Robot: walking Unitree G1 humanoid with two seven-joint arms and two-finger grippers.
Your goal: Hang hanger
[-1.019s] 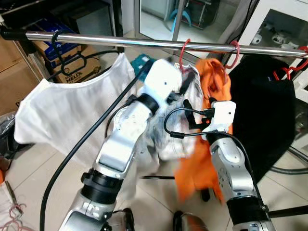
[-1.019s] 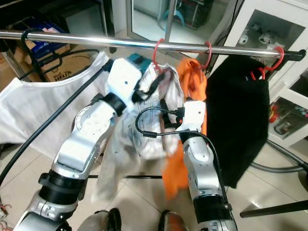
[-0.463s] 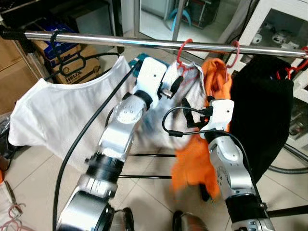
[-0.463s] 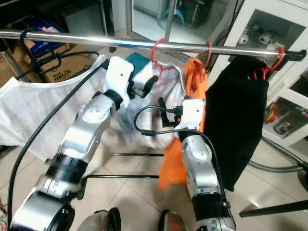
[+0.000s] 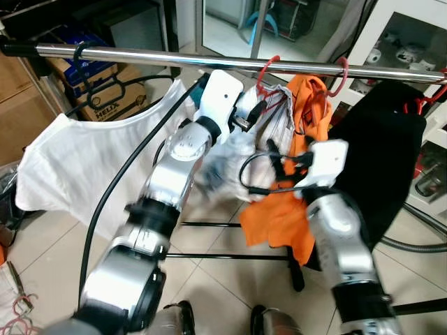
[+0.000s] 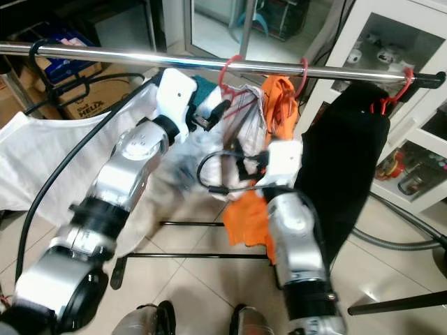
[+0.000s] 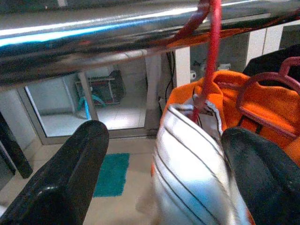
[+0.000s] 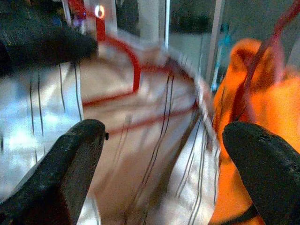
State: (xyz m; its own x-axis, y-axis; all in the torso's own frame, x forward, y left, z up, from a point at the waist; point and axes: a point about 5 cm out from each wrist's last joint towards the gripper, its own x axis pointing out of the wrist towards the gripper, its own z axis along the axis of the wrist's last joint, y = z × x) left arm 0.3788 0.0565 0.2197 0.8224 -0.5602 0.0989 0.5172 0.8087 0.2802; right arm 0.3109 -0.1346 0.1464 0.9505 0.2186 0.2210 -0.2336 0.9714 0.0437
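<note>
where rail [image 5: 209, 61] holds red hanger [image 5: 263, 75]

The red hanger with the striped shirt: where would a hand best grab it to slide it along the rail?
Probably the thin neck just under the hook of the red hanger, above the striped shirt. It hangs upright from the rail, bare there, so an open hand could come from the robot's side and close across it. The orange garment crowds one side.
</note>
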